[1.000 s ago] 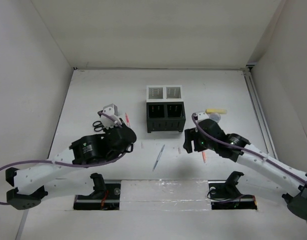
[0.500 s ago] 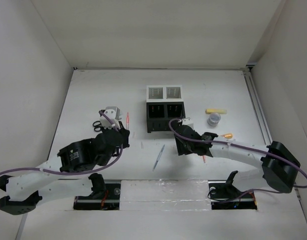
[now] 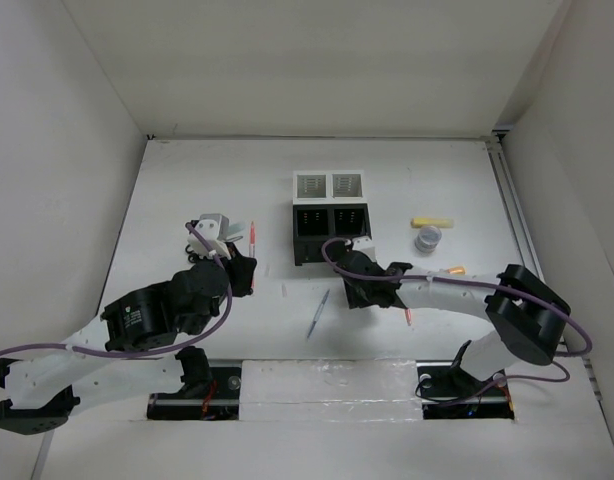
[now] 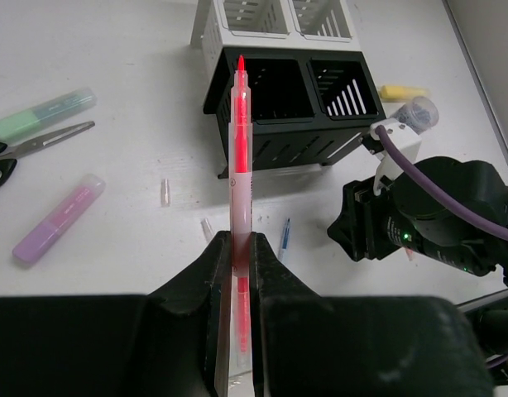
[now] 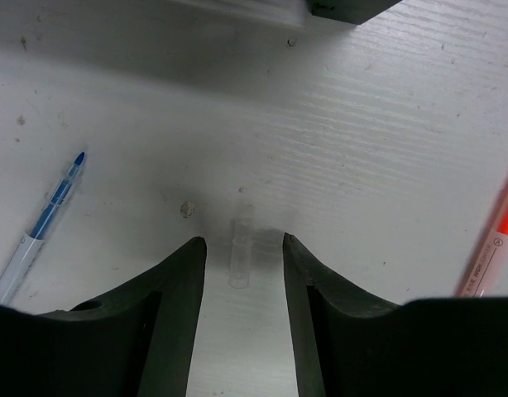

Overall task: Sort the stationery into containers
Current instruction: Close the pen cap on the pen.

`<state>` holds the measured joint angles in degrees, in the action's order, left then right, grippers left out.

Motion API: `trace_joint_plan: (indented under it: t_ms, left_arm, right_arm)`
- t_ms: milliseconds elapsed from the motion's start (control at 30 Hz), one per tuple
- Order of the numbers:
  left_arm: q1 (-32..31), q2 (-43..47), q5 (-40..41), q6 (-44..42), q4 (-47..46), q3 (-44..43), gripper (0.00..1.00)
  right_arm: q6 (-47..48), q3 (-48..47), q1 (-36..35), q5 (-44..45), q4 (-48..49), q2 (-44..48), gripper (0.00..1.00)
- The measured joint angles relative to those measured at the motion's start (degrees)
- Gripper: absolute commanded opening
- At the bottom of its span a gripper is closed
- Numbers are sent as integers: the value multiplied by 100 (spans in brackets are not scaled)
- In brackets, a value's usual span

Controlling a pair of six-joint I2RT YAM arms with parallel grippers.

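My left gripper (image 4: 240, 248) is clenched on a red pen (image 4: 240, 141). It grips the pen near the lower end, and in the wrist view the tip points to 12 o'clock, in line with the black bins (image 4: 279, 147). From above, that pen sits at about 9 o'clock of the bins, apart from them. The white bins (image 3: 328, 185) stand touching the black pair on the 12 o'clock side.

My right gripper (image 5: 243, 241) is down close to the table at 6 o'clock of the black bins. Its jaws are released and stand apart. A small clear cap (image 5: 239, 263) lies on the table between the fingers, and neither one touches it.

In the right wrist view, a blue-tipped pen (image 5: 51, 207) lies at 9 o'clock of the cap and an orange pen (image 5: 494, 240) at 3 o'clock.

The scissors (image 4: 22, 153), a green marker (image 4: 43, 114) and a pink marker (image 4: 55, 219) lie loose at 9 o'clock of the bins. A yellow marker (image 3: 431, 221), a round grey piece (image 3: 428, 238) and an orange marker (image 3: 453, 270) lie at 3 to 4 o'clock. I see none of these in a bin.
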<state>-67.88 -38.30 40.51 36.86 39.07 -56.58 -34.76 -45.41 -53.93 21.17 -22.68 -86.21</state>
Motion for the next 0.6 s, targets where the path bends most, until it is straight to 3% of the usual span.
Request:
trace_joint_plan:
  t_ms: [267,600]
  left_arm:
    - [0,0,-9,-28,-24,0,0]
    - [0,24,-63,-66,-24,0,0]
  right_arm:
    - [-116,0,-59,17,22,-87,41]
    - [-409,48,-212,57,44,-94,7]
